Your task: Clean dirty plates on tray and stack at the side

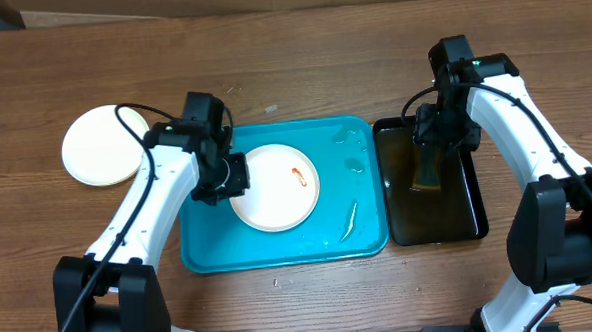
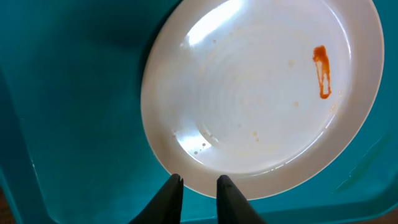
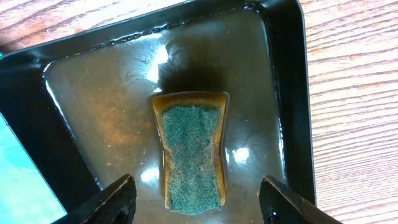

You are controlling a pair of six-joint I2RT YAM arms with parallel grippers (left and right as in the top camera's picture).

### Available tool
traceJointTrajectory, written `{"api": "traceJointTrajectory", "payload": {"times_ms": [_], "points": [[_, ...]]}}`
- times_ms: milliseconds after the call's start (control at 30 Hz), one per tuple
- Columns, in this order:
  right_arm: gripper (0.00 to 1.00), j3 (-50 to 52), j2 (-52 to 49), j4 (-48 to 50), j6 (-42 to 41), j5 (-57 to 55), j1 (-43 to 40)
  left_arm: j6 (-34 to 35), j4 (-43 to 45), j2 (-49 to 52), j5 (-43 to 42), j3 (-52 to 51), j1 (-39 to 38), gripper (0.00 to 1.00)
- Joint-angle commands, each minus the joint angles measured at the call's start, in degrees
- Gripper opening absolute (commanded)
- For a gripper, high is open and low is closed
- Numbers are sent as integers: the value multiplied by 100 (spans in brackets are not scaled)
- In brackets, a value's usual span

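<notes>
A white plate [image 1: 274, 187] with a red-orange smear [image 1: 298, 176] lies in the turquoise tray [image 1: 280, 262]. In the left wrist view the plate [image 2: 261, 93] fills the frame, with its smear [image 2: 321, 71] at the upper right, over the tray [image 2: 62, 93]. My left gripper [image 1: 232, 179] is at the plate's left rim. Its fingers [image 2: 199, 180] are almost together, tips at the rim, with nothing between them. A pale plate [image 1: 100, 145] lies on the table at the far left. A third plate is not in view. My right gripper [image 1: 428, 152] hangs open [image 3: 196, 186] over a sponge [image 3: 189, 146].
A black tub [image 1: 434, 220] stands right of the tray, wet inside, with the green-topped yellow sponge [image 1: 424, 172] lying in it. Its rim [image 3: 287, 74] borders bare wood on the right. Water drops [image 1: 353, 138] and a whitish streak [image 1: 348, 221] lie on the tray's right part.
</notes>
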State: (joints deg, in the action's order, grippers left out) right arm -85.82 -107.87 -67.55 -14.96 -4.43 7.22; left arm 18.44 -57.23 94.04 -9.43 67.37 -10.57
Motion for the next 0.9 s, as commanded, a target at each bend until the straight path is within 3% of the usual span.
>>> {"api": "traceJointTrajectory", "payload": {"times_ms": [0,67,167,467,600,700,867], "points": [[65,-48,136,-11,13,20,-11,125,76,4,197,-199,-155,30],[65,-44,138,-11,13,20,-11,485,96,4,704,-337,-184,36],[65,-44,136,-7,13,20,-11,890,151,4,1110,-542,-177,37],[65,-37,136,-15,11,22,-11,1207,1152,4,1088,-1322,-186,36],[65,15,136,-9,11,22,-11,1204,1698,4,977,-1659,-186,22],[65,37,136,-7,11,22,-11,1202,2013,4,800,-1812,-186,20],[63,37,136,-33,9,308,-11,929,2284,4,804,-1847,-186,4]]}}
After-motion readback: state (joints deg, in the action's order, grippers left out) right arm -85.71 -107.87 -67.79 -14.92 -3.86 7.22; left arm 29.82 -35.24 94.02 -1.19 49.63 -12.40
